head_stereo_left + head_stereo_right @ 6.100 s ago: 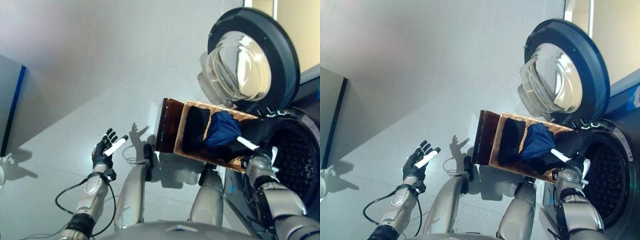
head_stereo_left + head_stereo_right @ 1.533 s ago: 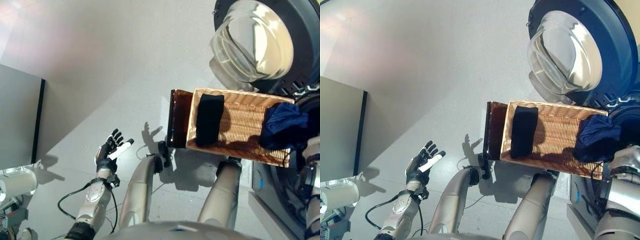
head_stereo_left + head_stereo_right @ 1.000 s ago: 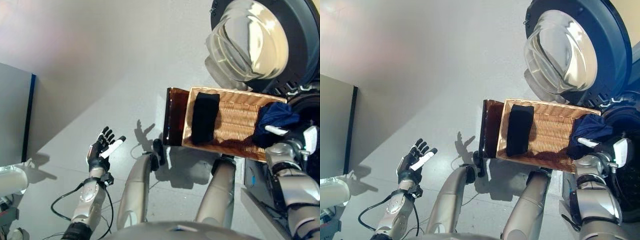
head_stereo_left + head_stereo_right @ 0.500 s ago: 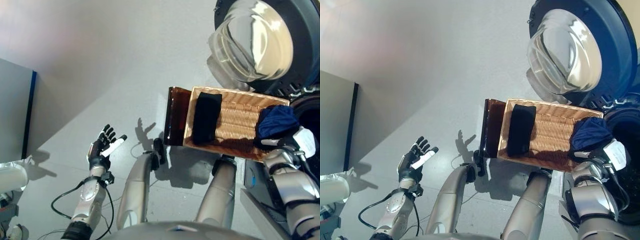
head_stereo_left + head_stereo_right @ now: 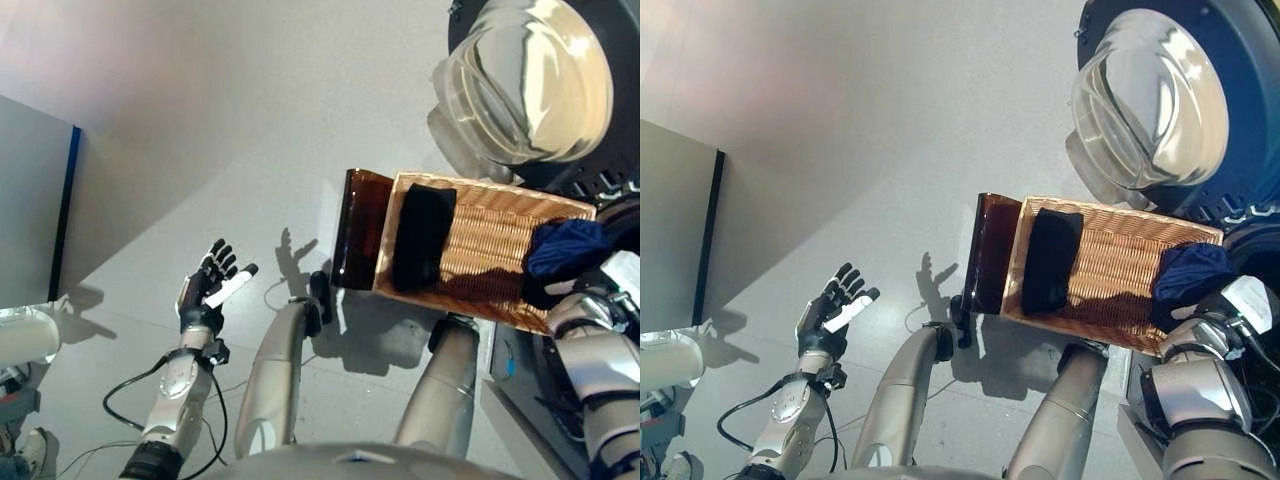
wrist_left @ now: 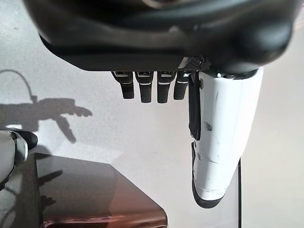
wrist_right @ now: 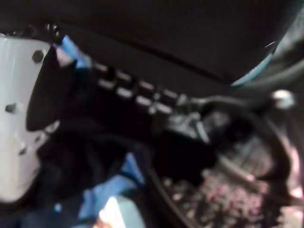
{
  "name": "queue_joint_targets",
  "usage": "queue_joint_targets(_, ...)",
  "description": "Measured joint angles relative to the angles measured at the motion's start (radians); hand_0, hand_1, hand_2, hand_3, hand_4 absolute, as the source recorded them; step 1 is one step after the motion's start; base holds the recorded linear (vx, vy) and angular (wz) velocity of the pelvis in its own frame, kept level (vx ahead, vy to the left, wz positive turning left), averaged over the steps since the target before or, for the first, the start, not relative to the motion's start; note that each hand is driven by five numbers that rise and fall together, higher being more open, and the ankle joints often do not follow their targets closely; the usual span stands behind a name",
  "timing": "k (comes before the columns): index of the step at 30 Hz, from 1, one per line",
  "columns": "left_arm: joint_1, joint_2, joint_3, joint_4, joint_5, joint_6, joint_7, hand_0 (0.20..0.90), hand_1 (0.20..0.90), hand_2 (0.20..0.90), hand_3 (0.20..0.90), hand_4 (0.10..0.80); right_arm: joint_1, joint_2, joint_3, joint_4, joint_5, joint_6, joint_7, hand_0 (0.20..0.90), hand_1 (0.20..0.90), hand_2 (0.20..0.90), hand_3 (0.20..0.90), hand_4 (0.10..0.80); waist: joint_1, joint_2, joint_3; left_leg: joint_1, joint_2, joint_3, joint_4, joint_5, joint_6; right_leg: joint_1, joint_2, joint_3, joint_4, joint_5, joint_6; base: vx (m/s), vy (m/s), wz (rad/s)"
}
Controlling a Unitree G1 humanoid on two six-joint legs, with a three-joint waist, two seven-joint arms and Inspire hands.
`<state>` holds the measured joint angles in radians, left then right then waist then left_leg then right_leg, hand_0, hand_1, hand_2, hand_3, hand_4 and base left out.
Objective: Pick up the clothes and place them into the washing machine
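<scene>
A shallow wicker basket (image 5: 490,245) rests on a low dark brown box (image 5: 355,240) beside the washing machine. A black garment (image 5: 420,240) lies across the basket's left end. My right hand (image 5: 583,297) is at the basket's right end by the machine's opening (image 5: 1258,250) and is open at a dark blue garment (image 5: 565,252). In the right wrist view its fingers (image 7: 128,90) and white thumb (image 7: 19,142) are spread by the blue cloth (image 7: 95,190), with the drum (image 7: 228,199) just past them. My left hand (image 5: 205,293) is open and empty, held out over the floor at the lower left.
The machine's round glass door (image 5: 530,75) stands open above the basket. A grey panel with a dark edge (image 5: 30,200) stands at the far left. A white cylinder (image 5: 25,340) lies at the left edge. Grey floor (image 5: 220,120) spreads left of the box.
The camera has shifted a little. My right hand has opened by the blue garment at the basket's right end, now slightly further toward the machine. The left hand and the black garment have stayed put.
</scene>
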<state>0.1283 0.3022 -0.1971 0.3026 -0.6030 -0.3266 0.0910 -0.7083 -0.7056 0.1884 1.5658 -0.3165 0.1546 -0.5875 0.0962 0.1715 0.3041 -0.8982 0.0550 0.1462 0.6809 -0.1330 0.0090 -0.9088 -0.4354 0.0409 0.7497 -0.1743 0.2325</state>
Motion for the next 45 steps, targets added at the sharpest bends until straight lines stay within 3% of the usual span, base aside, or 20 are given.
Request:
queue_joint_targets(18,0.004,0.011,0.018,-0.002,0.002,0.015,-0.002,0.9,0.9,0.9,0.9,0.8,0.0,-0.016,-0.037,-0.007,0.017,-0.009,0.022,0.2,0.2,0.2,0.2,0.3,0.0,0.01,-0.007,-0.001,0.003,-0.005,0.012,-0.004,-0.001,-0.008,0.0,0.005,0.033,-0.018,-0.004,-0.011,-0.002,0.01)
queue_joint_targets(22,0.003,0.012,0.03,-0.004,0.002,0.015,0.009,0.9,0.9,0.9,0.9,0.8,0.021,-0.017,-0.256,-0.062,0.246,-0.076,-0.012,0.2,0.2,0.2,0.2,0.3,-0.003,0.01,-0.007,-0.002,0.003,-0.002,0.013,0.0,-0.005,-0.01,0.004,0.013,0.029,-0.015,-0.006,-0.021,0.003,-0.01)
queue_joint_targets(30,0.004,0.013,0.033,-0.001,0.006,0.015,0.051,0.9,0.9,0.9,0.9,0.8,0.055,0.023,-0.468,-0.14,0.712,-0.242,-0.083,0.2,0.2,0.2,0.2,0.3,-0.032,0.01,-0.007,-0.019,0.015,0.0,0.039,-0.015,0.007,-0.011,0.011,0.009,0.019,-0.014,-0.005,0.008,0.002,-0.02)
queue_joint_targets(37,0.006,0.013,0.035,-0.001,0.0,0.014,0.069,0.9,0.9,0.9,0.9,0.8,0.061,0.093,-0.688,-0.262,1.093,-0.48,-0.152,0.2,0.2,0.2,0.2,0.3,-0.06,0.009,-0.008,-0.019,0.02,0.009,0.054,-0.032,0.011,-0.01,0.016,0.02,0.011,-0.012,-0.005,0.008,0.002,-0.04)
queue_joint_targets(40,0.009,0.013,0.034,0.0,-0.004,0.018,0.069,0.9,0.9,0.9,0.9,0.8,0.039,0.136,-0.867,-0.316,1.408,-0.625,-0.106,0.2,0.2,0.2,0.2,0.3,-0.061,0.006,-0.012,-0.019,0.02,0.01,0.053,-0.033,0.011,-0.01,0.017,0.021,0.008,-0.012,-0.005,0.01,0.001,-0.01)
queue_joint_targets(45,0.043,0.013,0.032,0.003,-0.047,0.051,0.068,0.9,0.9,0.9,0.9,0.8,0.028,0.171,-0.868,-0.3,1.647,-0.684,-0.087,0.2,0.2,0.2,0.2,0.3,-0.062,-0.007,-0.044,-0.019,0.02,0.017,0.055,-0.042,0.015,-0.01,0.017,0.024,-0.004,-0.011,-0.005,0.006,0.004,-0.03)
